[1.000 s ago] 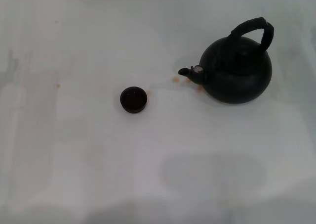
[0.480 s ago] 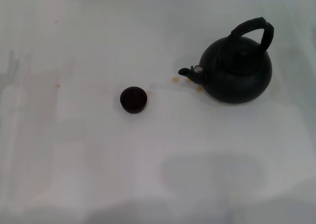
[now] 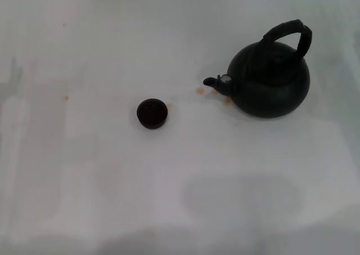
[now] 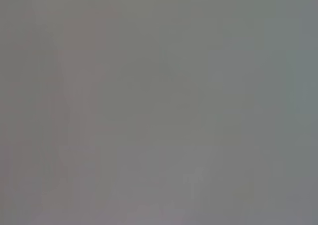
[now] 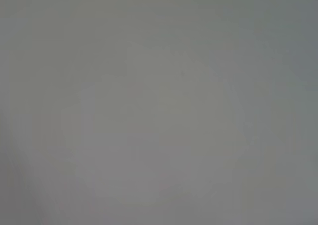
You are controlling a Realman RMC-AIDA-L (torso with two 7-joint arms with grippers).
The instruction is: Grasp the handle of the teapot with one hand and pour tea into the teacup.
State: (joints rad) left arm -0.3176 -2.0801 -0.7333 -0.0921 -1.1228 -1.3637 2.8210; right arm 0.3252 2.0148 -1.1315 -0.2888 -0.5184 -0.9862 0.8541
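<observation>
Standing upright on the white table [image 3: 101,198] – teapot [image 3: 270,83], spout toward the teacup [image 3: 152,113], well apart | cup looks dark inside; amber spots [image 3: 199,90] by the spout | we see neither gripper, jaws untellable | fits before pouring or after set-down – stage unsettled

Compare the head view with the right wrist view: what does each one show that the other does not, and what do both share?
Only the head view shows the objects: a round black metal teapot with an arched handle, its spout pointing toward a small dark round teacup, on a white table with orange stains. The right wrist view alone shows nothing distinct, only a plain grey field. Shared: neither shows any pincer.
</observation>
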